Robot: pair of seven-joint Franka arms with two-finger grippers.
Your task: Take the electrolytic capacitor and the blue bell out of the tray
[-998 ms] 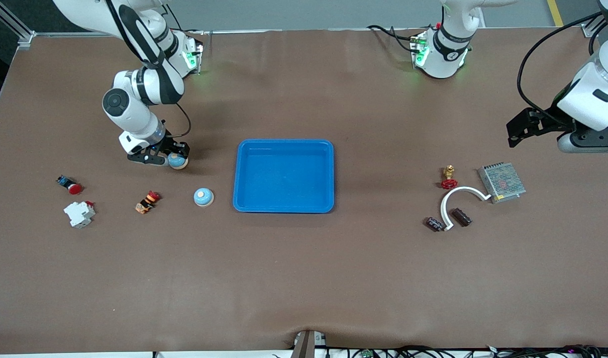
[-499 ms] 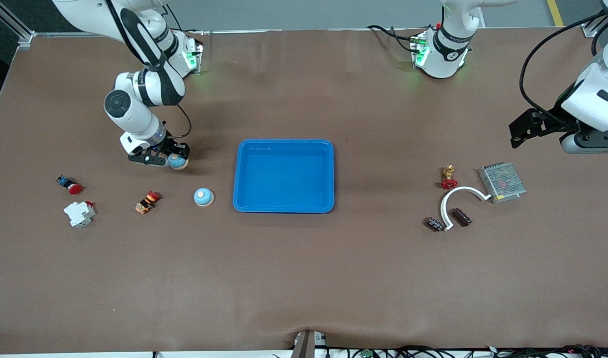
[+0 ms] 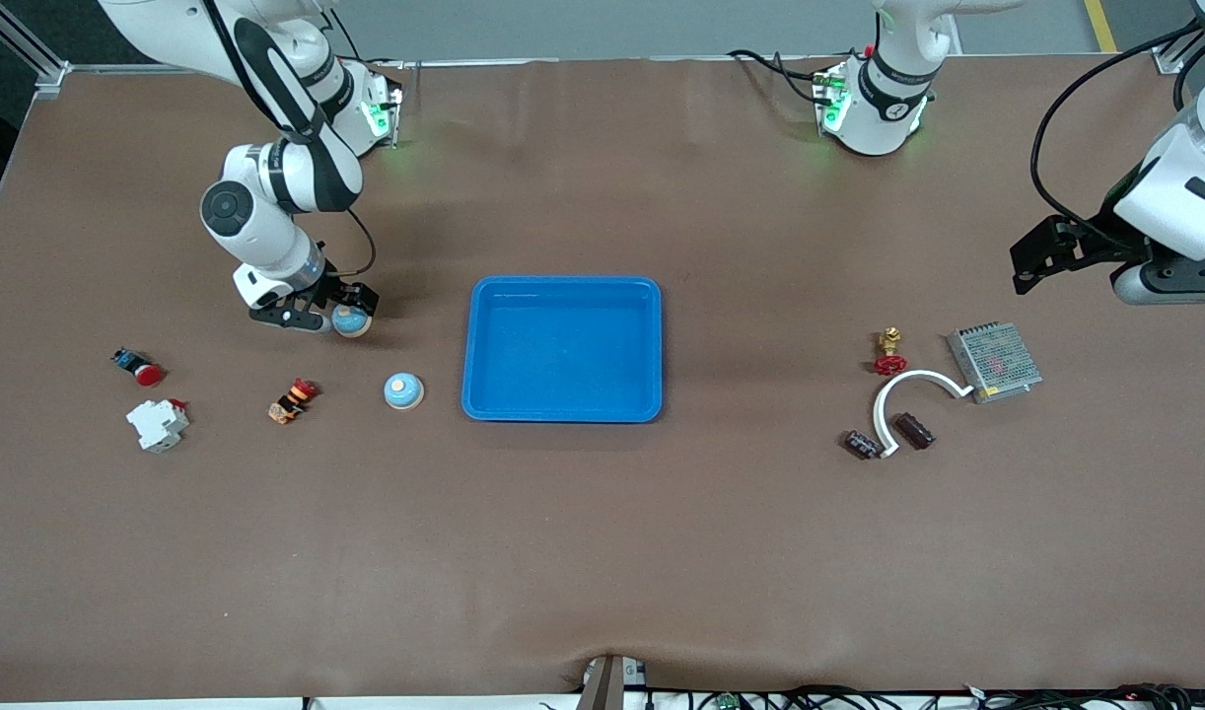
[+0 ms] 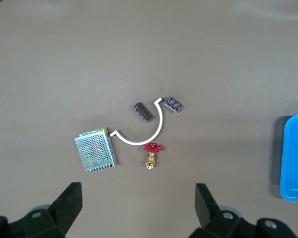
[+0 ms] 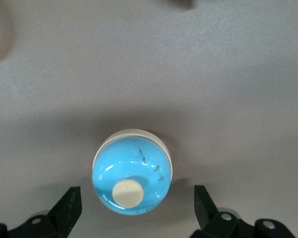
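A blue bell [image 3: 352, 320] with a cream button [image 5: 133, 171] sits on the table between the fingers of my right gripper [image 3: 338, 314] [image 5: 134, 208]. The jaws stand wide, clear of its sides. A second blue bell [image 3: 403, 391] lies nearer the front camera, beside the blue tray [image 3: 561, 286]. Two dark capacitors [image 3: 861, 444] [image 3: 914, 430] lie toward the left arm's end, also seen in the left wrist view [image 4: 143, 111] [image 4: 173, 104]. My left gripper [image 3: 1034, 258] [image 4: 137, 208] hangs open and empty, high over the table by the power supply.
By the capacitors lie a white curved piece [image 3: 908, 380], a red-handled brass valve [image 3: 890, 353] and a metal mesh power supply [image 3: 994, 362]. Toward the right arm's end lie a red push button [image 3: 139, 367], a white breaker [image 3: 157, 424] and an orange-red part [image 3: 292, 400].
The right arm's wrist has shifted slightly toward its end of the table while the bell stays in place. The left gripper has drifted a little toward the table's edge.
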